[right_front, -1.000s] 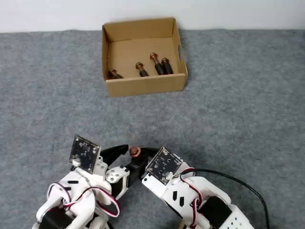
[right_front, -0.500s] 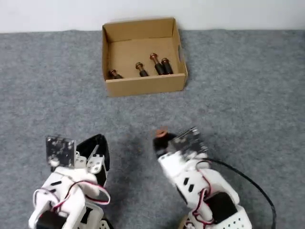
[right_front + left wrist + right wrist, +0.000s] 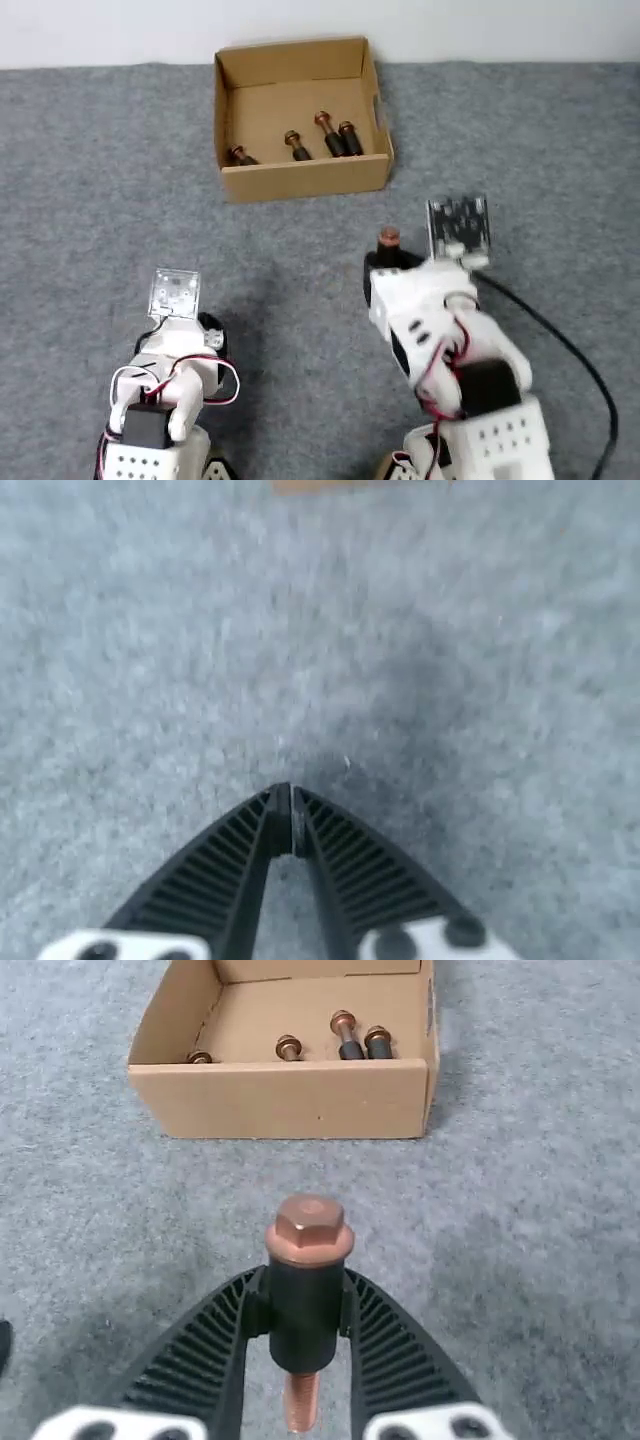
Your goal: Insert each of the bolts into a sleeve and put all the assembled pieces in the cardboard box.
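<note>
From above, you have the cardboard box (image 3: pixel 300 178) at 12 o'clock on the grey carpet (image 3: pixel 520 150), with four assembled pieces (image 3: pixel 330 136) lying along its near wall. At 5 o'clock from the box, your right gripper (image 3: pixel 386 264) carries a copper-headed bolt (image 3: pixel 389 238), head toward the box. Your left arm (image 3: pixel 165 385) sits at 7 o'clock.

On the left wrist, the left gripper (image 3: pixel 282 812) is pressed tip to tip, nothing between, over the carpet.

On the right wrist, the fingers (image 3: pixel 215 1330) clamp a black sleeve (image 3: pixel 304 1310) with the bolt through it, head past the fingertips, the box ahead.
</note>
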Robot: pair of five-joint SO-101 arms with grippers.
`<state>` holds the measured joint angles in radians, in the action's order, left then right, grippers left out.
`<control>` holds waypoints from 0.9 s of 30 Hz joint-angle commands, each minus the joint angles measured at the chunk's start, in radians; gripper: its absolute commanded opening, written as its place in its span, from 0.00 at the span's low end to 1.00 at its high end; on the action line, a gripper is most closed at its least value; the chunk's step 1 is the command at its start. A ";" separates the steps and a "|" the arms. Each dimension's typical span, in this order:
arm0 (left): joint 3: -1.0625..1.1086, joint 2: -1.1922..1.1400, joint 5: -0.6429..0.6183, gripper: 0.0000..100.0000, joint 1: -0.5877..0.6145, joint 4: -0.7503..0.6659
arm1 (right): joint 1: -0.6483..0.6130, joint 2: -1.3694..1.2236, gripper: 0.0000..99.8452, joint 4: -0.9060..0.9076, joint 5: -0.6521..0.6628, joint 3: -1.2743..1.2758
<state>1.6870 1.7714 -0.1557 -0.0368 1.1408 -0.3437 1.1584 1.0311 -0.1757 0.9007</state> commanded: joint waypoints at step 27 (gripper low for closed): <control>-0.001 0.012 0.012 0.01 0.005 0.064 | -0.013 -1.408 0.01 -0.621 0.537 -1.054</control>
<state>1.6916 1.7776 -0.1465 -0.0368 1.2006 -0.3437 -0.2117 0.5186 0.2816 -0.0675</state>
